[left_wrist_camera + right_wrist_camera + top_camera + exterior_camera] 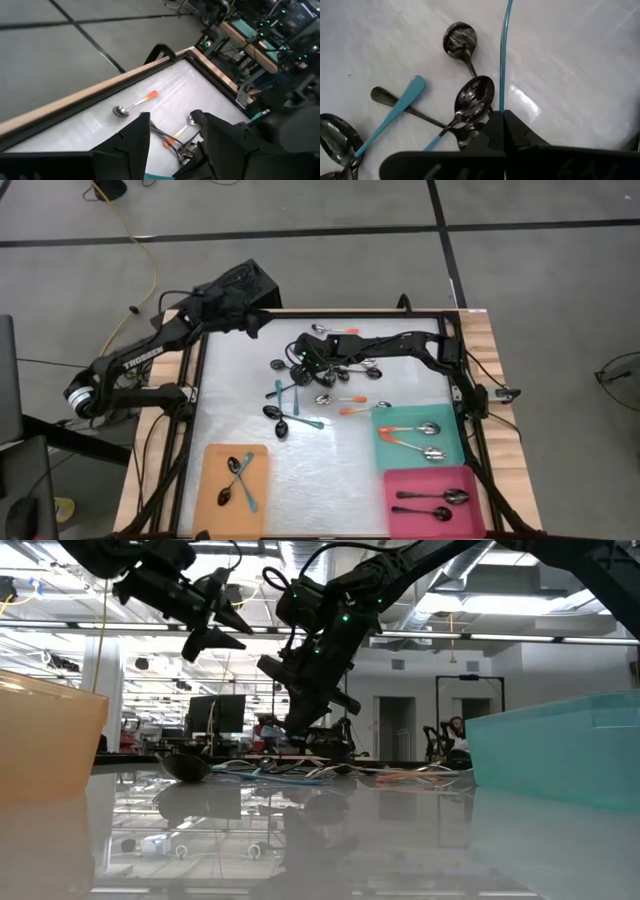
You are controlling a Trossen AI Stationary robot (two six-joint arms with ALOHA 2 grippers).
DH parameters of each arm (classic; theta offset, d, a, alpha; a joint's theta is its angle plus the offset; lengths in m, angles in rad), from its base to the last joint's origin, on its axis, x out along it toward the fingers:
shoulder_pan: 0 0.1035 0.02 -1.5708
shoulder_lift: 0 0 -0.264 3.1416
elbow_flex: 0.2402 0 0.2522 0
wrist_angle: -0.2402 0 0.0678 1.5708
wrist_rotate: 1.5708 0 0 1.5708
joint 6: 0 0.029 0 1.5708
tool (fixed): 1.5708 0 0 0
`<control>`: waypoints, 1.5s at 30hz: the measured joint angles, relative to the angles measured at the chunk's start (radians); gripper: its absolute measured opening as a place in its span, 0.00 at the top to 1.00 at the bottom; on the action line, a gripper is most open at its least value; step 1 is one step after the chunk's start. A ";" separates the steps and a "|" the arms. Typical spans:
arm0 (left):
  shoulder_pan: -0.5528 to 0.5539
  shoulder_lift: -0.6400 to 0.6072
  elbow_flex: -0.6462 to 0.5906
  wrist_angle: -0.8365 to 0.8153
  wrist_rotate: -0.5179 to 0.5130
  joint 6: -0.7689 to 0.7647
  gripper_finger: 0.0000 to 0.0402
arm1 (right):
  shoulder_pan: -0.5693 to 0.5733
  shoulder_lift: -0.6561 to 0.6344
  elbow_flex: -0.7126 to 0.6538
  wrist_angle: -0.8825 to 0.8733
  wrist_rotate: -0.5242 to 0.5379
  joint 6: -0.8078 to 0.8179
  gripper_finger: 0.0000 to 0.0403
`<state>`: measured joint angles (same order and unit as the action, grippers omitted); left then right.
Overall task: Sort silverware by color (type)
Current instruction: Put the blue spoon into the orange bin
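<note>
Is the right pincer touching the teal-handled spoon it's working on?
Touching. The right wrist view shows the right pincer with its fingers shut on the thin teal spoon handle, which runs straight out from between the tips with no gap.

white lettering, seemingly "trossen", is printed along the left arm at the left of the high view; nothing else is legible.

I see three flat trays near the front of the white table — an orange tray, a teal tray and a pink tray.
</note>
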<state>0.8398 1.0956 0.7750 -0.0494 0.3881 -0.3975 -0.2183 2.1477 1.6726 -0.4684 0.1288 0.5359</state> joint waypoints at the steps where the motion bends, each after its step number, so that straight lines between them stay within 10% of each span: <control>1: 0.000 0.006 0.000 0.002 0.000 -0.015 0.59 | 0.001 0.000 0.000 -0.003 0.000 -0.009 1.00; 45: -0.079 0.030 0.000 -0.020 -0.025 0.043 0.59 | 0.009 0.018 -0.002 0.023 0.072 -0.194 1.00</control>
<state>0.7607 1.1259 0.7750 -0.0697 0.3629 -0.3544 -0.2097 2.1654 1.6707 -0.4456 0.2008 0.3419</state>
